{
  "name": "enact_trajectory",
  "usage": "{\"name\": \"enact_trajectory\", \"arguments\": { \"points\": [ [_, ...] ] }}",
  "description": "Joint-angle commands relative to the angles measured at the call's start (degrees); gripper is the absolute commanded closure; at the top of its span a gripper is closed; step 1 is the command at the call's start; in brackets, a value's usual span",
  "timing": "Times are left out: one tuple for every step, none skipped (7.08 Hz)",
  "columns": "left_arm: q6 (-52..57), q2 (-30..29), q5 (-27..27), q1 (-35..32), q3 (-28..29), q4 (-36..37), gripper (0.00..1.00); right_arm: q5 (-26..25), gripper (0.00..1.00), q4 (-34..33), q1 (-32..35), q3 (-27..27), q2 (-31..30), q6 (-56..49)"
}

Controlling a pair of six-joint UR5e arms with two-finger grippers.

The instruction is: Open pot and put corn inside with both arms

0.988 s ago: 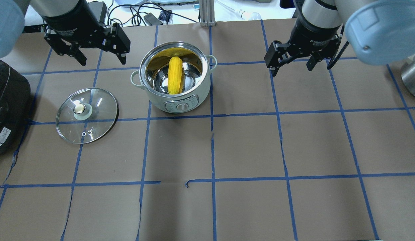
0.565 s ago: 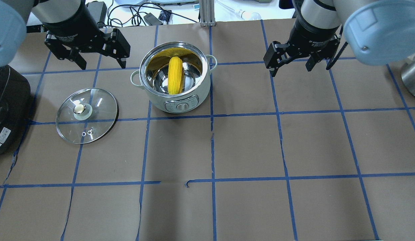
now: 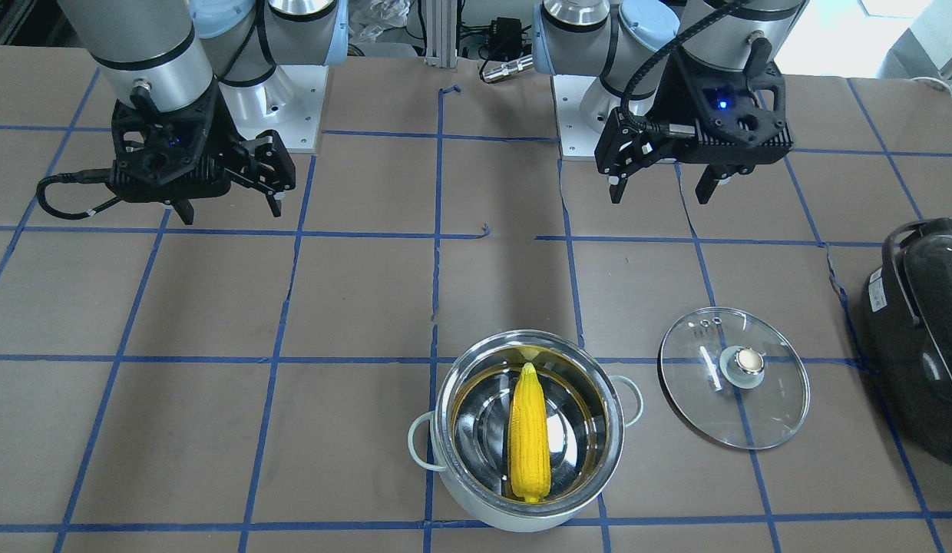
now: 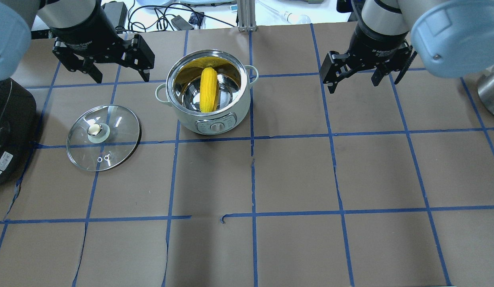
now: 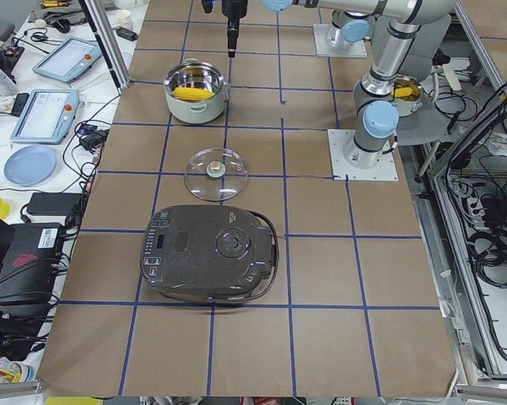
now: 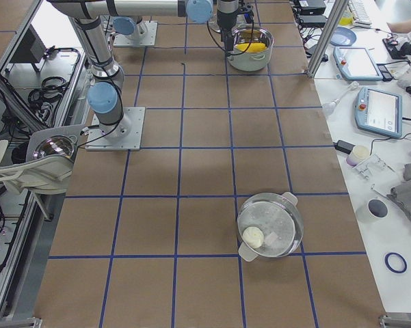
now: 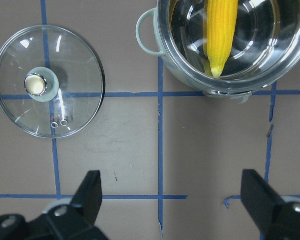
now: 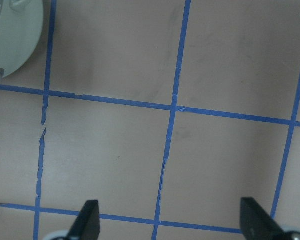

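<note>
The pot stands open at the table's far middle, with the yellow corn lying inside it. Its glass lid lies flat on the table to the pot's left. My left gripper is open and empty, above the table between lid and pot. My right gripper is open and empty, well right of the pot. In the front view: pot, corn, lid, left gripper, right gripper. The left wrist view shows corn in the pot and the lid.
A big dark appliance sits at the left table edge, also seen in the left view. A steel vessel stands at the right edge. A second open pot shows in the right view. Blue tape gridlines cross the brown table.
My right gripper has shifted slightly to the right, away from the pot. My left gripper has barely moved. Pot, corn and lid are unchanged.
</note>
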Motion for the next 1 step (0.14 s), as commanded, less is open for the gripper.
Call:
{"name": "enact_trajectory", "arguments": {
  "points": [
    [0.0,0.0,0.0,0.0,0.0,0.0,0.00,-0.6,0.00,1.6,-0.1,-0.4,-0.2,0.1]
  ]
}}
